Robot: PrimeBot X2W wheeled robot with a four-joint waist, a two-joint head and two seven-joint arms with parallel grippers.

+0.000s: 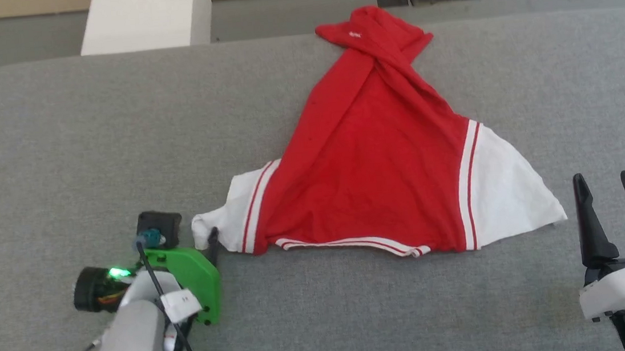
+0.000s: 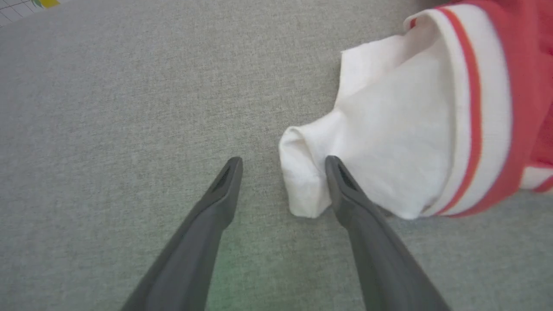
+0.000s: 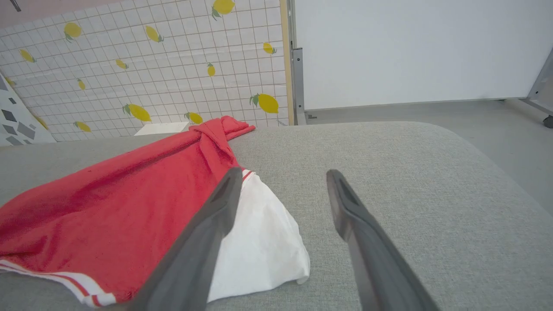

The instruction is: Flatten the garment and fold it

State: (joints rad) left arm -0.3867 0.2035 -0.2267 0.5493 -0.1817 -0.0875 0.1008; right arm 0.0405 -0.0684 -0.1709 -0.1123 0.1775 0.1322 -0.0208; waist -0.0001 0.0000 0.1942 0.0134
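My left end effector (image 2: 283, 172) is released, its two dark fingers spread wide and low over the grey surface (image 1: 56, 137). The rolled end of one white sleeve (image 2: 389, 142) lies partly in the gap between them, right against one finger. I cannot tell whether that finger presses on the cloth or only passes in front of it. My right end effector (image 1: 603, 187) is also released and holds nothing. It hovers just beside the other white sleeve (image 1: 506, 191), whose corner runs out to a point on the surface.

The shirt (image 1: 379, 157) lies between my two arms, spread in a rough triangle. Its striped edge (image 1: 353, 244) is nearest me, and the red body narrows away to a twisted bunch (image 1: 379, 34) by the far edge of the surface.

I judge it light, limp and thin. It will sag and fold on itself wherever it is lifted, and it is likely to drag on this fabric-covered surface, not slide. A pinch should take both layers at a sleeve end, where the striped band may give a firmer hold. With one sleeve in each end effector, I could pull the cloth taut and draw the far twist open.
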